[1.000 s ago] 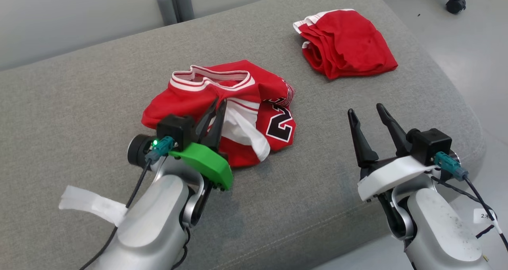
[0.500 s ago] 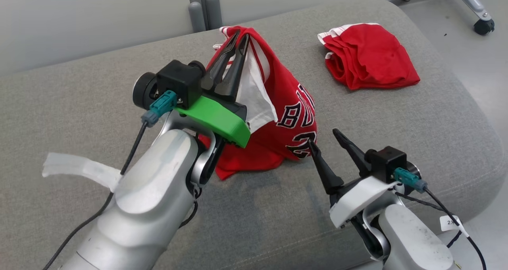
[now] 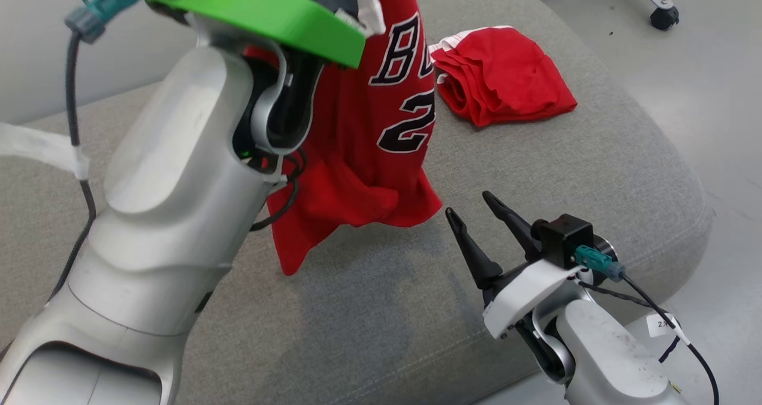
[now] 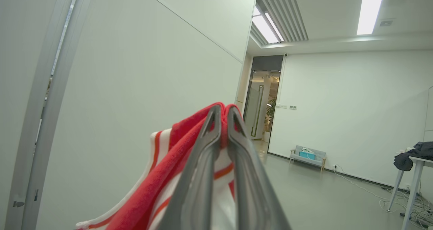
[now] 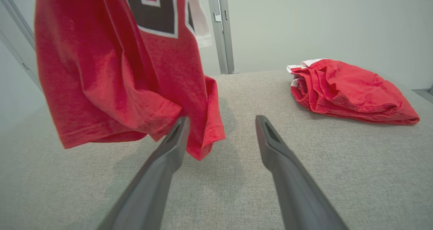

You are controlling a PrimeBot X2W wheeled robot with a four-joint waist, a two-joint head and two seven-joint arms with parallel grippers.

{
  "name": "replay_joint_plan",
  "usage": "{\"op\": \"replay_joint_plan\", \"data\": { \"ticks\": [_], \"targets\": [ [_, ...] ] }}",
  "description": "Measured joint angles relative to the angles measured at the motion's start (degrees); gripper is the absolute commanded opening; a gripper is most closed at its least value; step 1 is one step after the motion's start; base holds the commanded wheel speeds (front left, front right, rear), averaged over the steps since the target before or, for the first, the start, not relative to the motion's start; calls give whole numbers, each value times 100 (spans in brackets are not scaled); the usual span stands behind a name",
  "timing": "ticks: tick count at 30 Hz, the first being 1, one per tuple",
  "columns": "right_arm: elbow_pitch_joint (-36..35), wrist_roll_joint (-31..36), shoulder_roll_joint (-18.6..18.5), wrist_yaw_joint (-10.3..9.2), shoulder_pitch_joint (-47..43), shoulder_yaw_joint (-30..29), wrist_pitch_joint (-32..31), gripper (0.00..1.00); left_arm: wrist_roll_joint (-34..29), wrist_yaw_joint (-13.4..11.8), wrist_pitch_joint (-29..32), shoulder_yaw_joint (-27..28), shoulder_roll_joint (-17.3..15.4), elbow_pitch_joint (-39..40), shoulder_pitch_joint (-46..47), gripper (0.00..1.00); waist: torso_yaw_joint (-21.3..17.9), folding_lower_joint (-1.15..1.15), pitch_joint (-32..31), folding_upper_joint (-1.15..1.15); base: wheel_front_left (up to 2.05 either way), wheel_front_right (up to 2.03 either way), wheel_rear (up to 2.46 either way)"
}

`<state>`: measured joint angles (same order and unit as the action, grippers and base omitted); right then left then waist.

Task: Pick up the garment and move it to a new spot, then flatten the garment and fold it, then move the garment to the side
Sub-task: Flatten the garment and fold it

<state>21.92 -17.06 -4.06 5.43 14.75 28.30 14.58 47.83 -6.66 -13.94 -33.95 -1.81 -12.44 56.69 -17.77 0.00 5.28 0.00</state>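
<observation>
Jersey (image 3: pixel 357 173) lifted, hangs vertical, hem down, in left end effector (image 4: pixel 221 111).

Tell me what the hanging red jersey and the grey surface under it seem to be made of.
Red jersey: soft matte knit cloth, perhaps cotton or polyester; it drapes in folds.
Grey surface: matte woven upholstery over padding, probably; fine weave, rounded edges.

Right hand (image 5: pixel 222 119): fingers spread wide, nothing between them. Red jersey (image 5: pixel 111 88) hangs ahead-left of hand, black number with white outline up top. Hem drops past left fingertip; contact unclear. Grey fabric counter (image 5: pixel 236 189) under hand. Folded red garment (image 5: pixel 348 94) lies ahead-right, well apart. Grey post (image 5: pixel 221 30) stands beyond counter.
</observation>
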Motion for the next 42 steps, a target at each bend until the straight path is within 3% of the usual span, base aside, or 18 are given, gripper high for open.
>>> {"op": "replay_joint_plan", "data": {
  "ticks": [4,11,14,17,23,31,42],
  "targets": [
    [47,-8,-1,-4,3,-94,0,100,164,-18,-49,358,94,-21,351,0,-10,0,88,0,0,0,0],
    [-29,-14,1,-16,53,-227,0,100,-392,-47,-49,1138,15,-1370,-6,0,217,0,173,0,0,0,0],
    [-58,-13,-2,-48,119,-266,0,100,-716,-47,-47,1666,-620,-2191,-766,0,369,0,251,0,0,0,0],
    [-57,-10,-10,-48,130,-271,0,100,-961,-49,-47,1801,-1132,-2747,-1438,0,528,0,340,-1,0,0,0],
    [-15,23,-88,-31,120,-119,0,100,-976,-49,-48,1920,-678,-3121,-1880,0,859,0,539,-1,0,0,0],
    [113,221,-78,112,114,586,0,100,-1336,-48,-49,1853,-69,-2537,-1880,0,1187,0,861,0,0,0,0],
    [398,238,-40,163,103,1058,-2,100,-1647,-48,-49,1903,-2,-2183,-1890,0,1388,0,1024,0,0,0,0]
  ]
}}
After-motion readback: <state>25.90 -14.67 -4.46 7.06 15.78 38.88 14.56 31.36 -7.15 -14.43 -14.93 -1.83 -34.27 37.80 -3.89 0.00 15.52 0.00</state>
